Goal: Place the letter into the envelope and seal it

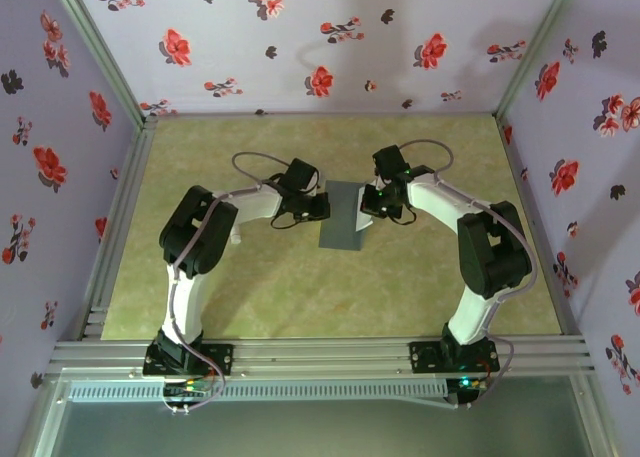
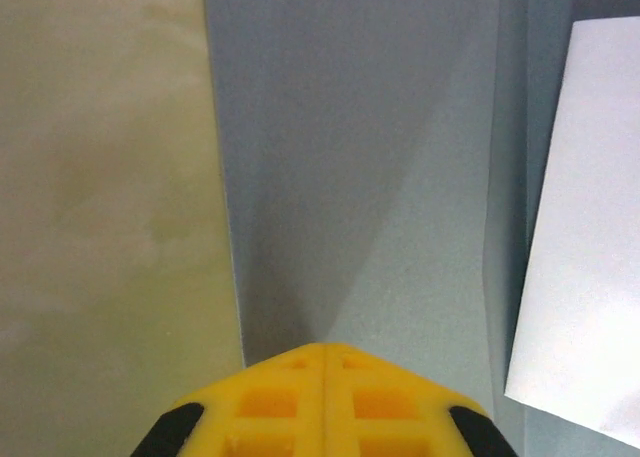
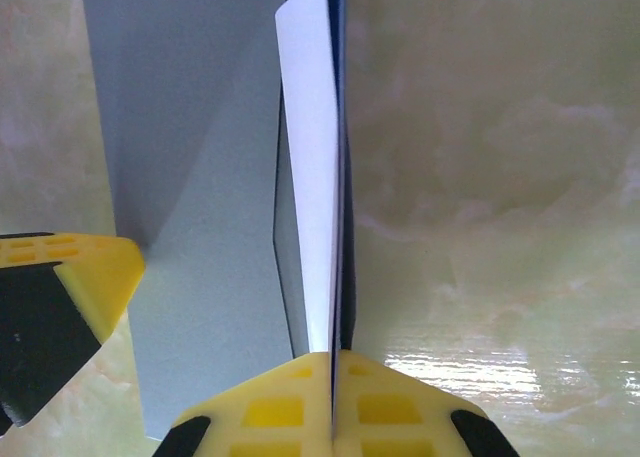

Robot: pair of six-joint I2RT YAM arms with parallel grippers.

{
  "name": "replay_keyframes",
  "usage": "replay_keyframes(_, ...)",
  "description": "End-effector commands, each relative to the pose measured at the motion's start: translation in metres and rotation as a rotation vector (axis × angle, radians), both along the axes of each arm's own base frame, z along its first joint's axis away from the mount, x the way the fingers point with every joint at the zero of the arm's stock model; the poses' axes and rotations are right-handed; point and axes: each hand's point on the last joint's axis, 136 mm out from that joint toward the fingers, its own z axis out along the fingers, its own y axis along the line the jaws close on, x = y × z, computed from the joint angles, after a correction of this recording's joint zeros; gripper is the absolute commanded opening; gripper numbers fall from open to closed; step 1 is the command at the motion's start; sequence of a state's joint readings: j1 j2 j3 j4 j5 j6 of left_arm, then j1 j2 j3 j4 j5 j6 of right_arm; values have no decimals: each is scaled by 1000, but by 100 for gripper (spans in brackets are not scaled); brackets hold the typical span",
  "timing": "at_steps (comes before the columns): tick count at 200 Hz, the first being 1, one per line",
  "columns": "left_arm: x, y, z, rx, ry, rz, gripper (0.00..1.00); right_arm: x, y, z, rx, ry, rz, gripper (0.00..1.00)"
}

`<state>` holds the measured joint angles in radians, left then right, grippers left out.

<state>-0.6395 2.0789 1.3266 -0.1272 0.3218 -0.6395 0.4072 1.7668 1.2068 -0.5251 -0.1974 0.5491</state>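
The top view looks steeply down on the whole worktop (image 1: 300,297); both wrist views skim it closely. All share the envelope (image 1: 345,222).

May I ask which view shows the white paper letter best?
The left wrist view: the white paper letter shows its broad face there, though cropped at the right edge. The right wrist view shows it nearly edge-on, pinched in the right gripper. In the top external view it is only a small white sliver by the right gripper.
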Motion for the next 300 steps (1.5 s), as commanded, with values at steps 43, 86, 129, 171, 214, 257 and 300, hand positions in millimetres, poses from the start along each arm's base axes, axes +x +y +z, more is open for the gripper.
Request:
replay_keyframes(43,-15,-4,-18,-21,50,41,0,-9,-15,-31,-67,72,-32,0)
replay_keyframes(86,-21,-5,-23,-22,67,71,0,-12,-20,-39,-85,102,-60,0)
replay_keyframes(129,-23,6,-24,3,58,170,0,-14,-34,-37,-101,108,-106,0)
replay_keyframes(171,-23,18,-23,20,56,260,0,-16,-40,-38,-94,115,-135,0)
replay_keyframes(214,-27,14,-23,25,57,260,0,-15,-29,-40,-28,119,-135,0)
replay_keyframes(257,-29,7,-24,23,64,254,0,-10,-21,-36,15,105,-129,0)
replay_keyframes(300,-30,3,-22,15,65,255,0,-8,-13,-36,63,106,-142,0)
